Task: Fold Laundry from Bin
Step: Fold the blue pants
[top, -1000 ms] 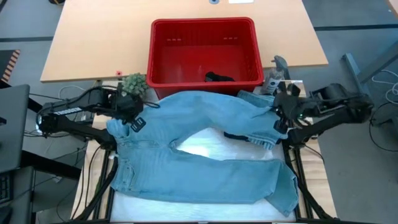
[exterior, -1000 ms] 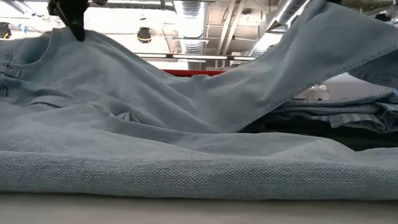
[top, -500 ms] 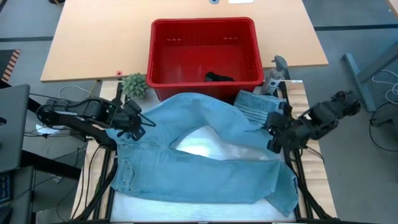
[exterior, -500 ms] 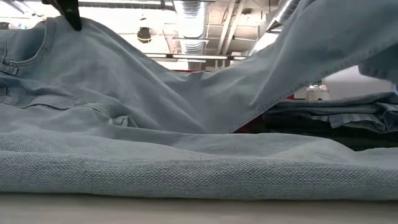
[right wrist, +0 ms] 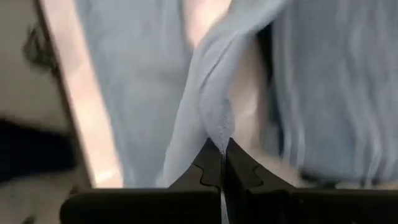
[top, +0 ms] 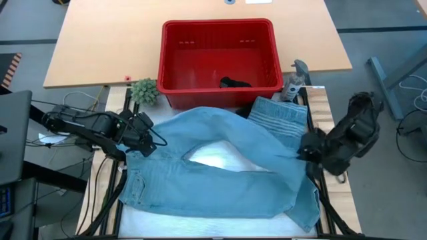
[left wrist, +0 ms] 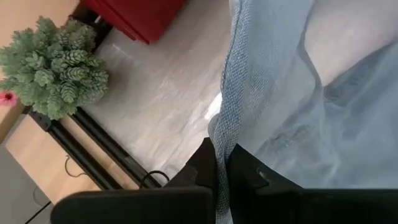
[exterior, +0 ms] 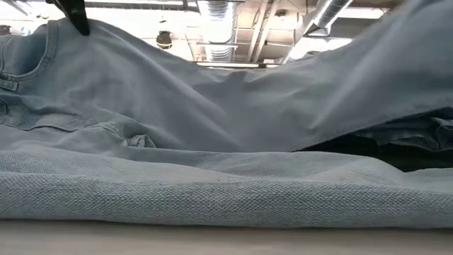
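Now the light blue jeans (top: 227, 167) lie spread over the white work surface (top: 200, 217), in front of the red bin (top: 219, 57). L gripper (top: 142, 130) is pressed together on the waistband edge at the left side, near the small green plant (top: 143, 91). R gripper (top: 308, 148) pinches a fold of one jeans leg at the right side, beside the folded denim stack (top: 280, 117). One dark garment (top: 235, 83) lies inside the bin, at its front wall.
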{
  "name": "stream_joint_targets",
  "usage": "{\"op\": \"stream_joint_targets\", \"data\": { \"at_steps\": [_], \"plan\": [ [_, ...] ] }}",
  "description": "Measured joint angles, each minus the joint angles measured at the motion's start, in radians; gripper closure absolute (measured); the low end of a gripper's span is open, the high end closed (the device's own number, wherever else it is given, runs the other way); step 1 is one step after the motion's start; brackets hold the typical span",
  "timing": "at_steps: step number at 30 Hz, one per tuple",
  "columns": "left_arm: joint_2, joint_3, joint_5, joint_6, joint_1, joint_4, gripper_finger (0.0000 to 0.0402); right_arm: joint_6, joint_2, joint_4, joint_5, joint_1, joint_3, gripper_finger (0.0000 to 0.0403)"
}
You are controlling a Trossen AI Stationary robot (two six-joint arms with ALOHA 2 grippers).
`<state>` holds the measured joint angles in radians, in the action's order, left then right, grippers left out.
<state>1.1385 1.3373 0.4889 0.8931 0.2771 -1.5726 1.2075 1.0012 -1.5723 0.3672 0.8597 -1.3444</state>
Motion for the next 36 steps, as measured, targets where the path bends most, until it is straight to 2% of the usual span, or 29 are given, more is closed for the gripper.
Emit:
{"op": "stream_joint_targets", "data": {
  "at_steps": [2,4,7,11,13,16,19,25,29,32,36],
  "plan": [
    [0.003,0.0,-0.005,-0.009,0.0,0.003,0.0401,0.073,-0.056,-0.002,-0.056,0.045,0.037,0.0381],
    [0.002,0.0,-0.006,-0.009,0.0,0.003,0.0401,0.131,-0.105,-0.002,-0.048,0.078,0.055,0.0381],
    [0.002,0.0,-0.005,-0.016,0.0,0.002,0.0401,0.131,-0.108,0.002,0.135,0.1,0.002,0.0381],
    [0.002,0.0,-0.006,-0.011,0.0,0.002,0.0401,-0.098,-0.064,0.009,0.513,0.142,-0.151,0.0381],
    [0.002,0.0,-0.006,-0.012,0.002,0.002,0.0401,-0.182,-0.06,0.007,0.547,0.153,-0.225,0.0381],
    [0.002,0.0,0.003,-0.011,0.021,0.001,0.0401,-0.199,-0.084,0.004,0.453,0.139,-0.282,0.0381],
    [0.002,0.0,0.028,0.014,0.055,0.002,0.0401,-0.141,-0.12,0.002,0.323,0.1,-0.259,0.0381],
    [0.009,0.0,0.039,0.048,0.124,0.003,0.0401,-0.016,-0.194,0.001,0.074,-0.049,-0.052,0.0381],
    [0.009,0.0,0.049,0.071,0.151,0.001,0.0401,0.014,-0.213,-0.002,-0.139,-0.106,0.09,0.0381],
    [0.009,0.0,0.051,0.089,0.181,0.001,0.0401,0.066,-0.212,-0.002,-0.241,-0.099,0.157,0.0381],
    [0.028,0.0,0.07,0.097,0.215,0.001,0.0401,0.182,-0.212,0.005,-0.325,-0.012,0.198,0.0381]
  ]
}}
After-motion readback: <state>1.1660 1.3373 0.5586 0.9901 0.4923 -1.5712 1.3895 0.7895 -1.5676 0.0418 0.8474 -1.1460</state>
